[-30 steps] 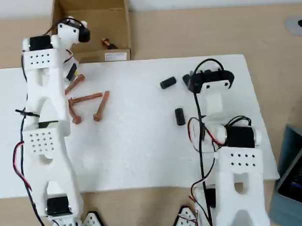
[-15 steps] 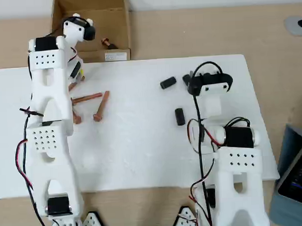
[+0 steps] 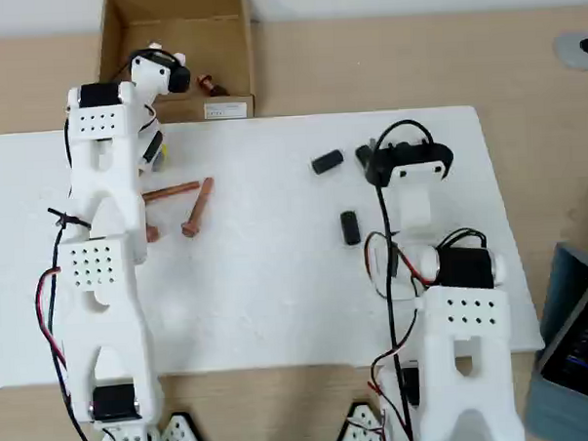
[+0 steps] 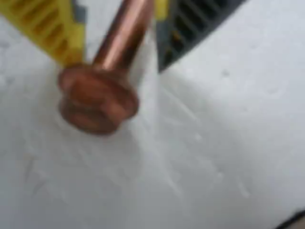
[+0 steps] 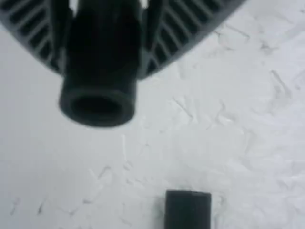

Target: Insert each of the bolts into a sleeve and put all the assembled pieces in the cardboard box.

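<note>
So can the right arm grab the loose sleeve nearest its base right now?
Probably not yet. That loose sleeve lies uncovered on the mat beside the arm, but the right gripper is shut on a second sleeve, leaving no free grip.

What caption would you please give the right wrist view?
Right pincer grips a black sleeve over the white mat, another sleeve nearby.

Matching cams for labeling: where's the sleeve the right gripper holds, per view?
High view: held sleeve, far right part of the white board, just right of a loose sleeve.
Right wrist view: held sleeve, clamped up close, open end facing the camera.
Left wrist view: a gripped bolt instead.
Shared landmark: the white board.
</note>
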You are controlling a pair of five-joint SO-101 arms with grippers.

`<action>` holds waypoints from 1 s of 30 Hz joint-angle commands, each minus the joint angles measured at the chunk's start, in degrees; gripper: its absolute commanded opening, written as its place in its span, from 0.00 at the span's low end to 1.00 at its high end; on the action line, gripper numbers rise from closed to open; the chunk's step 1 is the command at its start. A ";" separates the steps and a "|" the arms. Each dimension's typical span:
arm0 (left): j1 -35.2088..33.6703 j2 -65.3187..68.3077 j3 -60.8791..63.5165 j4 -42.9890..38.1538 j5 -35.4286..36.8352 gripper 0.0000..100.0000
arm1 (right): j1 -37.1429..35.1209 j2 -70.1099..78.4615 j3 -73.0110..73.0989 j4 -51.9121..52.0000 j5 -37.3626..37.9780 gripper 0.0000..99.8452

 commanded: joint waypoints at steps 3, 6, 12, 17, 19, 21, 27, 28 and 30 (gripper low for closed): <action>-0.35 2.33 -1.85 -4.04 -0.26 0.03 | 0.75 -1.80 -0.31 -1.23 -0.35 0.01; -0.53 3.65 -1.76 -3.52 -0.26 0.00 | 0.75 -1.80 -0.48 -1.23 -0.35 0.01; -0.35 3.47 -2.73 0.26 -0.18 0.00 | 0.75 -1.89 -2.33 -0.53 -0.35 0.01; -0.09 1.71 -11.43 8.53 0.53 0.00 | 0.75 -1.89 -9.19 3.60 -0.35 0.01; 0.09 1.10 -16.53 11.43 2.90 0.00 | 0.75 -1.89 -11.82 5.10 -0.35 0.01; 0.00 0.22 -21.63 13.19 5.27 0.00 | 0.75 -1.89 -14.90 6.59 -0.35 0.01; 0.00 -6.64 -27.87 13.36 13.01 0.00 | 0.75 -1.89 -26.07 12.40 -0.26 0.01; 0.00 -8.40 -26.99 13.36 13.80 0.00 | 0.75 -1.89 -27.21 13.36 -0.18 0.01; 0.00 -12.35 -24.53 13.36 15.82 0.00 | 0.75 -1.89 -28.79 15.30 -0.26 0.01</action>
